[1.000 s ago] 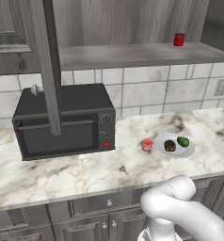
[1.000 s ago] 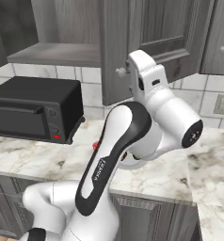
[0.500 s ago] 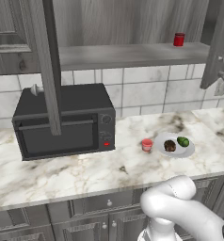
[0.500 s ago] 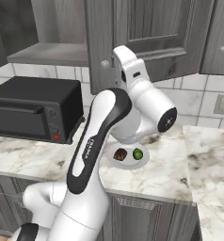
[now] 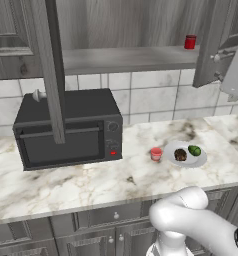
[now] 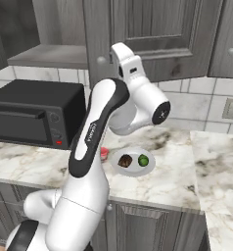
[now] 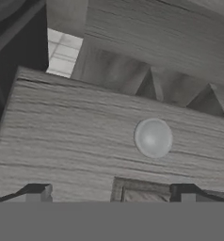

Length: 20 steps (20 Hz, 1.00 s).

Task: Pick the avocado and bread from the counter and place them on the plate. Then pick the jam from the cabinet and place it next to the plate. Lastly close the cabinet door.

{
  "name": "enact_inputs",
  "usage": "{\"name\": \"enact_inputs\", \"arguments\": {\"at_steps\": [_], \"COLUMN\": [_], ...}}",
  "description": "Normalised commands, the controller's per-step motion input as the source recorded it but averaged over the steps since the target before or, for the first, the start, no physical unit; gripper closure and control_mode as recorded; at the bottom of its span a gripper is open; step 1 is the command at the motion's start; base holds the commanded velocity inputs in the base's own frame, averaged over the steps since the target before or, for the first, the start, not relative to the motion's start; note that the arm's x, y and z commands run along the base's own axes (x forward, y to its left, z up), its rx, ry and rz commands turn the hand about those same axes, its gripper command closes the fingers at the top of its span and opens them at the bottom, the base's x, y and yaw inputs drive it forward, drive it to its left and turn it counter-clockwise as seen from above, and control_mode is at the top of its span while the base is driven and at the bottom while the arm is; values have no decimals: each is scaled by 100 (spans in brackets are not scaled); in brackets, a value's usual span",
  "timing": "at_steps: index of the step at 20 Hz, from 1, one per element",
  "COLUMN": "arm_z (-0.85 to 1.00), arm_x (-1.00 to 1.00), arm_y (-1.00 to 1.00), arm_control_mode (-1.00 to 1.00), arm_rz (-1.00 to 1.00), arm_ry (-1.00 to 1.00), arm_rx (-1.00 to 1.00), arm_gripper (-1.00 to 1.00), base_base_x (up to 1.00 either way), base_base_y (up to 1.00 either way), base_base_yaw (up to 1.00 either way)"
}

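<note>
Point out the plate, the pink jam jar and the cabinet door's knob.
plate (image 5: 200, 159): left base view, bare right rim.
jam (image 5: 156, 154): left base view, jar body, left of the plate.
knob (image 7: 153, 137): hand view, centre of the round knob.

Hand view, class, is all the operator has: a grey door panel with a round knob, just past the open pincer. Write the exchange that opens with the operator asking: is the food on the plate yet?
Observer: Yes. The bread and the avocado both lie on the plate.
Operator: Where is the jam?
Observer: The jam stands on the counter, right beside the plate.
Operator: Is the door in front of me shut?
Observer: No. The cabinet door stands swung out from the shelf, not yet closed.
</note>
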Motion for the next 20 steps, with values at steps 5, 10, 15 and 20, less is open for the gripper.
{"name": "enact_inputs", "arguments": {"at_steps": [5,10,15,20], "arm_z": [3,1,0,0], "arm_x": [49,50,49,46], "arm_y": [39,39,40,40], "arm_control_mode": [-100,-100,-100,-100], "arm_rz": [0,-3,-8,-12], "arm_ry": [0,-1,0,0], "arm_rx": [5,4,2,1], "arm_gripper": [-100,-100,-100,-100], "base_base_x": [0,0,0,0], "base_base_y": [0,0,0,0], "base_base_yaw": [0,0,0,0]}}
